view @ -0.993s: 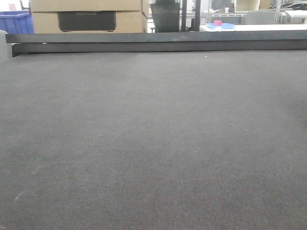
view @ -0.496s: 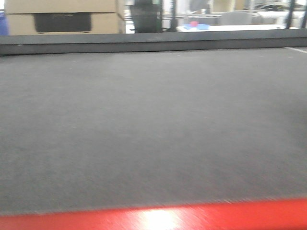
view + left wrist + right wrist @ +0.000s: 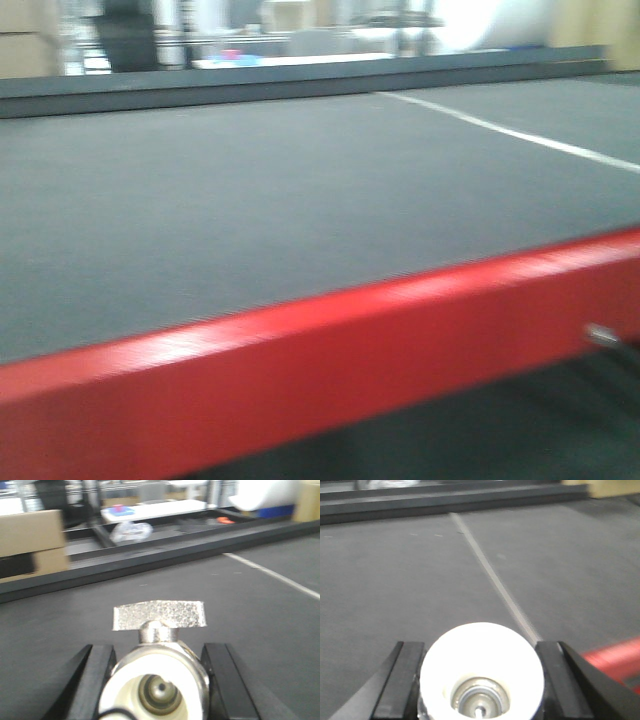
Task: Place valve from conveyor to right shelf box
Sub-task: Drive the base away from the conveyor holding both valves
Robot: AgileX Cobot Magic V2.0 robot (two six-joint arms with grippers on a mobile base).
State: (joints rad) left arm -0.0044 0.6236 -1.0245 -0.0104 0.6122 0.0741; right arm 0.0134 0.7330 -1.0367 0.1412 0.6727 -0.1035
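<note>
In the left wrist view my left gripper is shut on a metal valve with a white-lined bore and a flat silver handle on top. Black fingers press both of its sides. In the right wrist view my right gripper is shut on a second valve, whose white round opening faces the camera. Both are held above the dark grey conveyor, which also shows in the left wrist view and the right wrist view. No grippers show in the front view. The shelf box is partly in view.
A red frame edge borders the belt's near side. A black rail runs along its far side. A white line crosses the belt at the right. Cardboard boxes and a white table stand beyond the rail.
The front view has pulled back and swung right. The red frame edge came into view and grew, the background slid left, and the white line appeared.
</note>
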